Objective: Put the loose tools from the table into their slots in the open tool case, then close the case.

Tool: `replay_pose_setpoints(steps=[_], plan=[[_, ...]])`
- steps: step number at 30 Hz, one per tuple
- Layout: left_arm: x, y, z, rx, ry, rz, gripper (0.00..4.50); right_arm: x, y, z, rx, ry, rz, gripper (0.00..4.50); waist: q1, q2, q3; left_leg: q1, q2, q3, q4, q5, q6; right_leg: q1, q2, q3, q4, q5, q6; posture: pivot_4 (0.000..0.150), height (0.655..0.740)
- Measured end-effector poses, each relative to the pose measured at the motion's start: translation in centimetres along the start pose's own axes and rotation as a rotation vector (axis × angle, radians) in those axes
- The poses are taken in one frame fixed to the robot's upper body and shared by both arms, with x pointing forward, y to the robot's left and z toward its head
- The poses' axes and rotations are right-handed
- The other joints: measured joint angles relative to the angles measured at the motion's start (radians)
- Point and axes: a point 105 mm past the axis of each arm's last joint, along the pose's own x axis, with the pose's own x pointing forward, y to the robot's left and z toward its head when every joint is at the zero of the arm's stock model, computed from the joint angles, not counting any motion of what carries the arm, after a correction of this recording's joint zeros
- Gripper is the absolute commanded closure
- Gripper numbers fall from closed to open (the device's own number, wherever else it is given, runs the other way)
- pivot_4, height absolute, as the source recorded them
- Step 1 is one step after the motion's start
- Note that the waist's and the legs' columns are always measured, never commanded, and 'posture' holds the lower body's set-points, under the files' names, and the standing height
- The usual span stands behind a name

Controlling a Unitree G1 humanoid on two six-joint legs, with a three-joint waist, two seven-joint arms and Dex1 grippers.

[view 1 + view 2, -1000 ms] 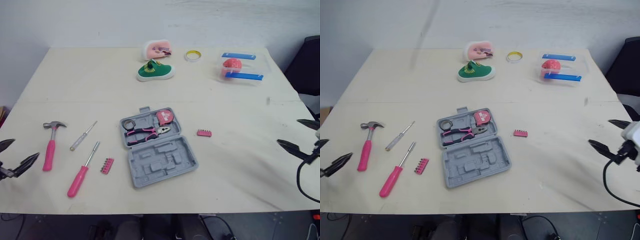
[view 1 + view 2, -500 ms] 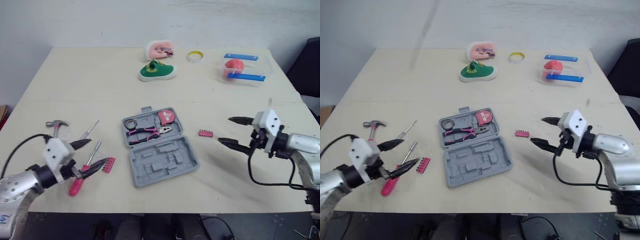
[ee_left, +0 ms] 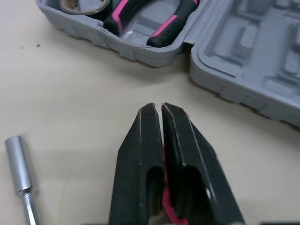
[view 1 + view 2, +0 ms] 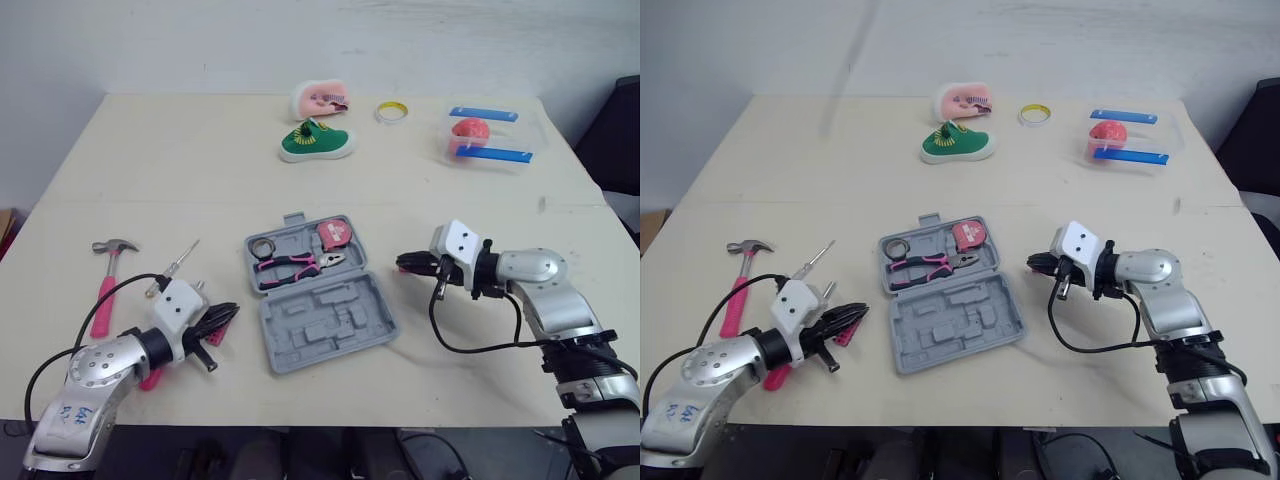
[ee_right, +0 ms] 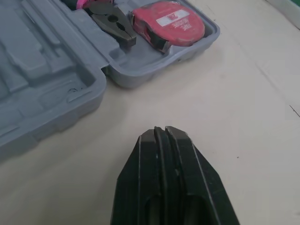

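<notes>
Bare tabletop (image 4: pixel 200 170) is lying open across the middle strip beyond the tool case (image 4: pixel 320 320). The left end effector (image 4: pixel 228 313), closed and empty above a bit holder (image 3: pixel 168 207), and the right end effector (image 4: pixel 402 263) are flanking the case closely. The hammer (image 4: pixel 105 285) and screwdriver (image 4: pixel 180 260) are crowding the left side.
</notes>
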Motion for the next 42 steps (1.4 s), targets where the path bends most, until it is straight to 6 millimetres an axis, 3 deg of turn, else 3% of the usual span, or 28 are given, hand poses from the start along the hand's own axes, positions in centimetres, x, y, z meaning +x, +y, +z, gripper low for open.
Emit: replay_pose_setpoints(steps=[6, 13, 20, 26, 34, 42], plan=[[1.7, -0.4, 1.2, 0.017, -0.032, -0.014, 4.50, 1.9, 0.8, 0.1, -0.005, -0.027, 0.037, 4.48, -0.002, 0.000, 0.000, 0.000, 0.000, 0.000, 0.000, 0.000, -0.001, -0.001, 0.000, 0.000, 0.000, 0.000, 0.000, 0.150, 0.7400], [2.9, -0.2, 0.3, -0.001, 0.001, -0.011, 4.50, 2.7, 0.9, 0.5, -0.042, -0.039, 0.042, 4.48, 0.000, 0.000, 0.000, 0.000, 0.000, 0.000, 0.000, 0.001, -0.001, 0.000, 0.000, 0.000, 0.000, 0.000, 0.000, 0.150, 0.7400], [3.9, -0.2, 0.7, 0.015, -0.032, -0.033, 4.50, 3.6, 1.6, 0.5, -0.041, -0.049, 0.061, 4.48, 0.006, 0.000, 0.000, 0.000, 0.000, -0.001, 0.001, 0.001, -0.001, 0.000, 0.000, -0.001, 0.001, 0.000, 0.000, 0.150, 0.7400], [4.7, -0.2, 1.2, 0.051, -0.034, -0.074, 4.50, 2.7, 1.8, 0.1, -0.041, -0.030, 0.059, 4.48, 0.025, 0.000, 0.000, 0.000, 0.000, -0.001, 0.001, 0.001, -0.001, 0.000, 0.000, -0.001, 0.001, 0.000, 0.000, 0.150, 0.7400], [5.3, -0.2, 1.4, 0.091, -0.022, -0.151, 4.50, 0.4, 5.0, -0.1, -0.010, -0.003, 0.125, 4.48, 0.026, 0.000, 0.000, 0.000, 0.000, -0.001, 0.000, 0.001, -0.001, 0.000, 0.000, -0.002, 0.000, 0.000, 0.000, 0.150, 0.7400], [5.3, -0.5, 1.4, 0.113, -0.023, -0.194, 4.50, -0.3, 5.7, -0.3, 0.026, 0.009, 0.111, 4.48, 0.024, 0.000, 0.000, 0.000, 0.000, -0.001, 0.000, 0.001, -0.001, 0.000, 0.000, -0.001, 0.000, 0.000, 0.000, 0.150, 0.7400]])
